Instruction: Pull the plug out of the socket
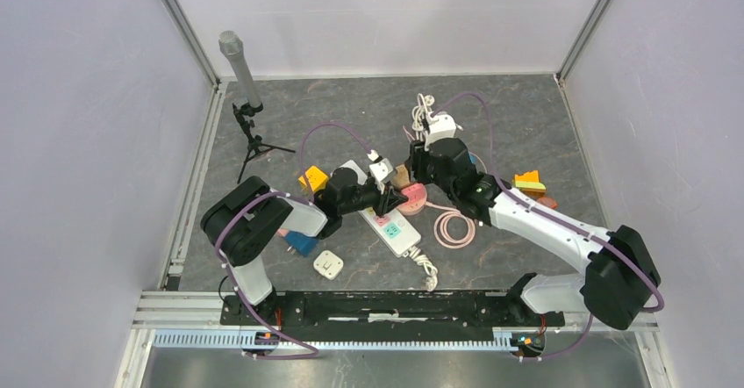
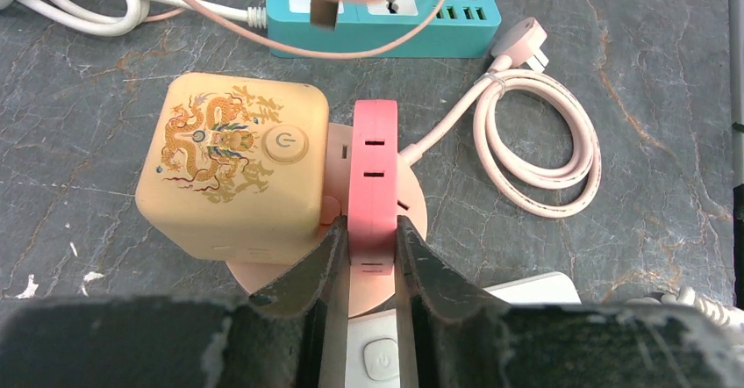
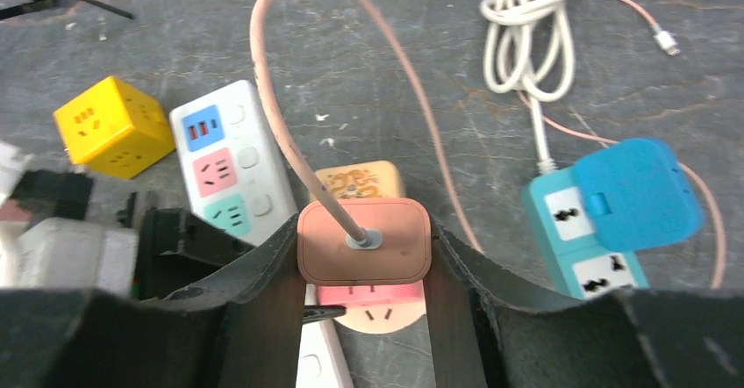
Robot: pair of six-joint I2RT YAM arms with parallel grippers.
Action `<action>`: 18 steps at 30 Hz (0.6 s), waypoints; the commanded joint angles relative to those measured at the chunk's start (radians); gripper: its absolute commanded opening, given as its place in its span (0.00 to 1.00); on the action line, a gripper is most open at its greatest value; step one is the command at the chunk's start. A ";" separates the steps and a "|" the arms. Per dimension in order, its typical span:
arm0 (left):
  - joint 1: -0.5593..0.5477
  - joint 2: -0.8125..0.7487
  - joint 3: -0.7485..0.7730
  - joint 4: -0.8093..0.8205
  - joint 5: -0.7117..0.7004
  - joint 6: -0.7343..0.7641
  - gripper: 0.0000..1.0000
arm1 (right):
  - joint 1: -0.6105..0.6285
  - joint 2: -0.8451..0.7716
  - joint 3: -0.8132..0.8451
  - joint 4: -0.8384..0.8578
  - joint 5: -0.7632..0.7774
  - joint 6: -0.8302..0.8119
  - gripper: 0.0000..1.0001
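Two arms, two grippers, both busy at the middle of the grey table (image 1: 526, 116).

- Left gripper (image 2: 370, 230): fingers pressed onto the edge of the pink socket (image 2: 375, 173), which lies flat on the table, one finger on each side. One pink socket.
- Right gripper (image 3: 364, 230): pinching the pink plug (image 3: 386, 249) by its two sides. One plug, with its pink cable (image 3: 263, 72) rising from the top and arching away.
- The plug sits just above the socket and apart from it (a dark prong shows bare under the plug in the left wrist view).
- Cube sockets, two: a beige one with a dragon print (image 2: 232, 164) touching the pink socket's side, and a yellow one (image 3: 114, 126) well apart to the left.
- Power strips, two: a white one with coloured outlets (image 3: 232, 173) running under the grippers, and a teal one (image 2: 439, 32) beyond them.
- One blue lid standing open on the teal strip.
- Loose cables, two: a pink coil (image 2: 586, 147) beside the socket and a white bundle (image 3: 525, 15) further back.
- One small white square socket (image 1: 327, 263) lies near the left arm.
- One tripod with a grey cylinder (image 1: 241, 72) stands at the far left.
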State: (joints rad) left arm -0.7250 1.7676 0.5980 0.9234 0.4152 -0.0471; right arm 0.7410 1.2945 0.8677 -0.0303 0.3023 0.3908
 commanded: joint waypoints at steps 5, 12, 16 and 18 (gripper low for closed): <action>0.010 -0.021 0.068 -0.167 0.085 -0.029 0.27 | -0.100 -0.035 0.105 -0.112 0.125 -0.063 0.00; 0.010 -0.026 0.193 -0.170 0.198 -0.066 0.70 | -0.257 -0.078 0.035 -0.161 0.158 -0.064 0.00; 0.010 -0.052 0.214 -0.174 0.263 -0.063 1.00 | -0.360 -0.118 -0.013 -0.160 0.146 -0.065 0.00; 0.010 -0.067 0.209 -0.172 0.270 -0.070 1.00 | -0.412 -0.125 -0.023 -0.164 0.133 -0.064 0.00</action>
State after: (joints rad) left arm -0.7185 1.7546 0.7849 0.7406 0.6132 -0.0998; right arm 0.4049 1.2095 0.8639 -0.2005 0.4282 0.3351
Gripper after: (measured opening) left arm 0.994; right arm 0.509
